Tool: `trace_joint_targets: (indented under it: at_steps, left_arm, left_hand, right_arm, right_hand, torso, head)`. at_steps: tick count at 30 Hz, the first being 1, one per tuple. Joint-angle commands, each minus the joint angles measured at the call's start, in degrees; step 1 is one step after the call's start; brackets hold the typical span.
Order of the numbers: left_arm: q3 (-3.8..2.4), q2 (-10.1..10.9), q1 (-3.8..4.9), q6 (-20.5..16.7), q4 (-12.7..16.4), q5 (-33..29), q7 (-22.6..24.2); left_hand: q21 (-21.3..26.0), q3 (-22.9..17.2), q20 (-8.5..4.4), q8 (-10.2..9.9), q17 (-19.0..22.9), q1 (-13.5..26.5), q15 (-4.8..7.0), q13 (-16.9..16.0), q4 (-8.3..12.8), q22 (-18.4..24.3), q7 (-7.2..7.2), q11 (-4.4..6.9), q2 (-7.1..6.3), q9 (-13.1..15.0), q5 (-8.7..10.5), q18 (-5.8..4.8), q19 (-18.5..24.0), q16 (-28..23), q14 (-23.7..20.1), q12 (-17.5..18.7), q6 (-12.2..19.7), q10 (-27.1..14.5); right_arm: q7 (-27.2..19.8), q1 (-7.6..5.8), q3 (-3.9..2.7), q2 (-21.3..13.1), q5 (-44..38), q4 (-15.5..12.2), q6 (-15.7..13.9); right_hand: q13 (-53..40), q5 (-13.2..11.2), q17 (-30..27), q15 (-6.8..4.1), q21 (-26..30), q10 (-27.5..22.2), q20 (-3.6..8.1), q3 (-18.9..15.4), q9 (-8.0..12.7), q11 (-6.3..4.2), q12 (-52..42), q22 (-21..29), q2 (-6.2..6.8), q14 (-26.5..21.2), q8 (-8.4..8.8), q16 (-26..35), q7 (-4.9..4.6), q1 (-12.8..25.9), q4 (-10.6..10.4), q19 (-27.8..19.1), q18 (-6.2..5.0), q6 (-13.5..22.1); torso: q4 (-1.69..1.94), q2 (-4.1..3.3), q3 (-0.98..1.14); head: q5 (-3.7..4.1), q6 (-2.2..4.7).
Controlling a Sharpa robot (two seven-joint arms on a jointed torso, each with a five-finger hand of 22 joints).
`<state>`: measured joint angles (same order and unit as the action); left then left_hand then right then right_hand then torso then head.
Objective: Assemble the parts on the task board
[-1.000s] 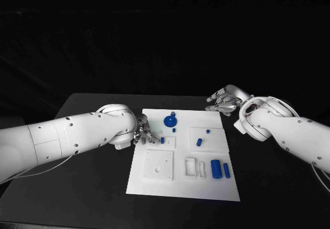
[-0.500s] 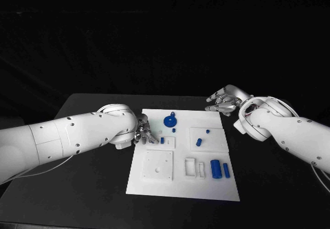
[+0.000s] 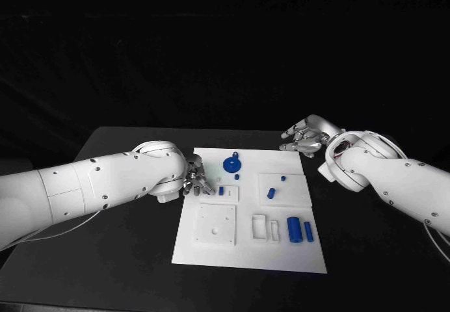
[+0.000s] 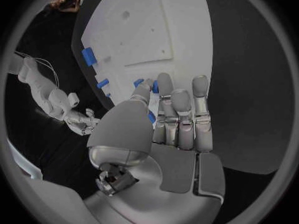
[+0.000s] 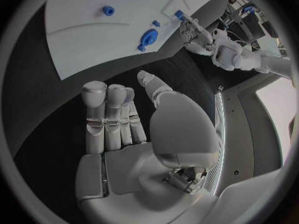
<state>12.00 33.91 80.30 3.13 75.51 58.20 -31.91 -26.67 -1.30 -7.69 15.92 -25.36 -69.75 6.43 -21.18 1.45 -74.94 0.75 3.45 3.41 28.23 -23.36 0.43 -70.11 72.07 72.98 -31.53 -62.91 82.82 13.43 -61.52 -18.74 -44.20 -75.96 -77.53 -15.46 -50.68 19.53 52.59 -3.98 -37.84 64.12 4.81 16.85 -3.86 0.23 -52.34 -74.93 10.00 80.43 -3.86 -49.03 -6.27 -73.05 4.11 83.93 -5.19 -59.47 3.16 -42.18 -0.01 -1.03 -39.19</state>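
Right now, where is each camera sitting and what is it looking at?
Head view: up on the robot's head, looking down at the board on the table; both arms come in, left hand at the board's edge, right hand beyond its far corner.
Left wrist view: behind the left hand, facing the board.
Right wrist view: behind the right hand, facing the board across the table.
Shared: all three show the board and its blue parts; each wrist view also catches the other hand.

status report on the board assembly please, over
Left hand at task board edge, fingers touching small blue part. Right hand open, off board. Nothing blocking.
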Motion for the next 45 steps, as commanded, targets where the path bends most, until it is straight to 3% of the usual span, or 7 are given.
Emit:
trace_joint_targets:
  at_steps: [1, 6, 9, 24, 31, 37, 45]
  left_arm:
    - [0.26, 0.4, -0.42, -1.5, 0.5, 0.0, 0.8]
    - [0.23, 1.2, -0.42, -2.6, 1.5, -0.6, 1.5]
    - [0.18, 1.6, -0.42, -3.1, 2.2, -1.0, 1.9]
    - [-0.96, 3.8, -0.40, -5.4, 4.8, -2.3, 4.4]
    - [-1.35, 4.4, -0.40, -6.0, 5.0, -2.4, 5.2]
    - [-1.51, 4.7, -0.39, -6.1, 5.0, -2.6, 5.8]
    - [-1.58, 4.9, -0.38, -5.8, 4.7, -2.7, 5.8]
  left_hand:
    - [0.0, -1.8, 0.13, 0.2, 0.1, -0.9, 0.04, 0.2, 2.0, -1.1, -0.14, -0.19, 1.28, -1.6, -3.03, 0.19, 0.3, 0.0, -0.4, 0.6, 0.9, -0.2]
    - [-0.3, -5.4, 0.17, 0.8, 0.2, 0.4, -0.05, 0.6, 5.9, -1.2, 0.41, -0.38, 1.84, -1.2, -8.62, 0.47, 0.4, 0.0, -0.4, 1.0, 1.5, 0.1]
    - [-0.7, -7.8, 0.22, 1.1, 0.2, 2.2, -0.07, 0.8, 8.6, -1.2, 0.69, -0.52, 2.50, -1.1, -9.97, 0.70, 0.6, -0.1, -0.4, 1.2, 1.5, 0.2]
    - [-2.0, -9.5, 0.21, 0.6, 0.2, 5.1, -0.06, 1.0, 14.1, -1.2, 0.84, -0.60, 4.49, -1.4, -11.75, 1.07, 1.3, -0.1, -0.2, 1.6, 0.7, 0.7]
    - [-2.3, -9.9, 0.17, 0.5, 0.1, 4.8, 0.01, 1.0, 14.6, -1.2, 0.84, -0.61, 4.69, -1.4, -11.94, 1.14, 1.3, 0.0, -0.2, 1.6, 0.3, 0.9]
    - [-2.8, -10.4, 0.15, -2.2, -0.1, 4.4, 0.04, 1.1, 14.6, -1.1, 0.80, -0.59, 4.29, -1.0, -11.91, 1.23, 1.6, 0.0, -0.2, 1.9, -1.6, 1.1]
    - [-2.9, -10.4, 0.13, -3.2, -0.2, 4.3, 0.06, 1.1, 14.6, -1.1, 0.74, -0.55, 4.16, -0.2, -12.01, 1.25, 1.6, 0.0, -0.1, 1.9, -2.1, 1.2]
  right_arm:
    - [-0.5, 0.02, -0.03, 0.0, -0.2, 0.0, 0.4]
    - [-0.5, 0.02, -0.03, 0.0, -0.2, 0.0, 0.5]
    - [-0.5, 0.03, -0.03, 0.1, -0.2, 0.0, 0.5]
    - [-0.6, 0.03, -0.03, 0.1, -0.1, 0.1, 0.7]
    - [-0.7, 0.04, -0.03, 0.1, 0.0, 0.1, 0.7]
    - [-0.7, 0.07, -0.03, 0.1, 0.1, 0.2, 0.7]
    - [-0.7, 0.10, -0.02, 0.1, 0.1, 0.2, 0.8]
  right_hand:
    - [0.0, 0.2, 0.0, 0.01, 0.1, 0.1, 0.21, 0.1, 0.1, -0.22, 0.0, -4.5, 0.06, 0.5, 0.28, 0.3, 0.00, 0.7, 0.0, 1.6, -0.39, -0.4]
    - [0.0, 0.2, 0.0, 0.01, 0.1, 0.1, 0.21, 0.1, 0.1, -0.22, 0.0, -4.5, 0.06, 0.5, 0.28, 0.3, 0.00, 0.7, 0.0, 1.6, -0.39, -0.4]
    - [0.0, 0.2, 0.0, 0.01, 0.1, 0.1, 0.21, 0.1, 0.1, -0.22, 0.0, -4.5, 0.06, 0.5, 0.28, 0.3, 0.00, 0.7, 0.0, 1.6, -0.39, -0.4]
    - [0.0, 0.2, 0.0, 0.01, 0.1, 0.1, 0.21, 0.1, 0.1, -0.22, 0.0, -4.5, 0.06, 0.5, 0.28, 0.3, 0.00, 0.7, 0.0, 1.6, -0.39, -0.4]
    - [0.0, 0.3, 0.0, 0.01, 0.2, 0.1, 0.20, 0.0, 0.1, -0.21, 0.0, -4.4, 0.03, 0.4, 0.28, 0.4, 0.01, 0.6, 0.0, 1.6, -0.40, -0.4]
    - [0.0, 0.3, 0.0, 0.01, 0.2, 0.1, 0.20, 0.0, 0.1, -0.21, 0.0, -4.4, 0.03, 0.4, 0.28, 0.4, 0.01, 0.6, 0.0, 1.6, -0.40, -0.4]
    - [0.0, 0.3, 0.0, 0.01, 0.2, 0.1, 0.20, 0.0, 0.1, -0.21, 0.0, -4.4, 0.03, 0.4, 0.28, 0.4, 0.01, 0.6, 0.0, 1.6, -0.40, -0.4]
  torso:
    - [-0.02, 0.05, 0.00]
    - [-0.01, 0.07, 0.00]
    - [0.00, 0.05, -0.01]
    - [0.04, 0.05, -0.06]
    - [0.00, 0.06, -0.06]
    - [0.02, 0.02, -0.07]
    - [0.06, 0.04, -0.06]
  head:
    - [-0.12, 0.09]
    - [-0.14, 0.13]
    - [-0.08, 0.37]
    - [-0.12, 0.56]
    - [-0.20, 0.55]
    - [-0.19, 0.61]
    - [-0.18, 0.53]
